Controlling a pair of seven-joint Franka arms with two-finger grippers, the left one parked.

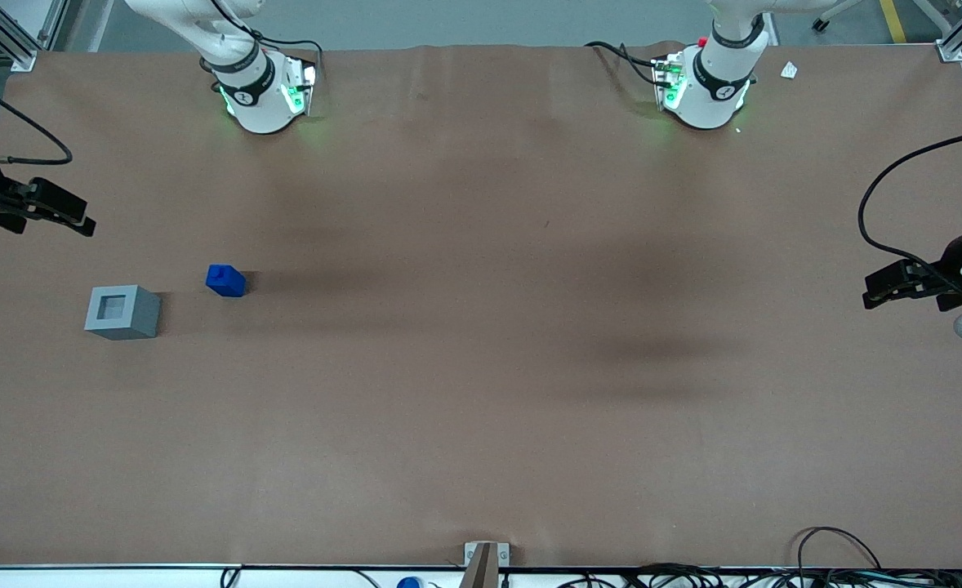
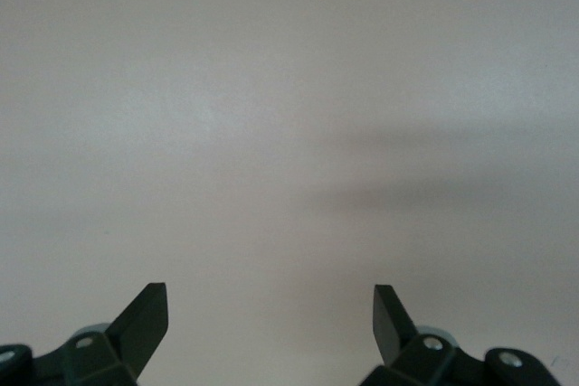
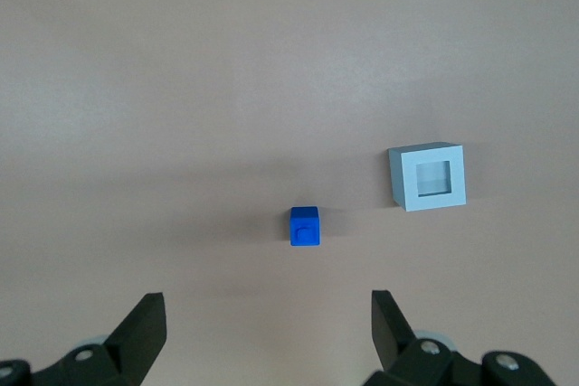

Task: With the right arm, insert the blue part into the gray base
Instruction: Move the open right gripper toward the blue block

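Observation:
The blue part (image 1: pixel 225 280) (image 3: pixel 305 225) stands on the brown table, apart from the gray base (image 1: pixel 122 312) (image 3: pixel 428 178), a light-gray cube whose square hole faces up. The base is slightly nearer the front camera than the blue part and lies farther toward the working arm's end. My right gripper (image 1: pixel 81 222) (image 3: pixel 269 306) hovers high at the working arm's edge of the table, farther from the front camera than both objects. It is open and holds nothing, well clear of both things.
Two white arm bases (image 1: pixel 260 90) (image 1: pixel 705 86) stand along the table's back edge. A black cable (image 1: pixel 15 122) trails from the working arm. A metal bracket (image 1: pixel 485 559) sits at the table's front edge, with cables (image 1: pixel 840 563) along it.

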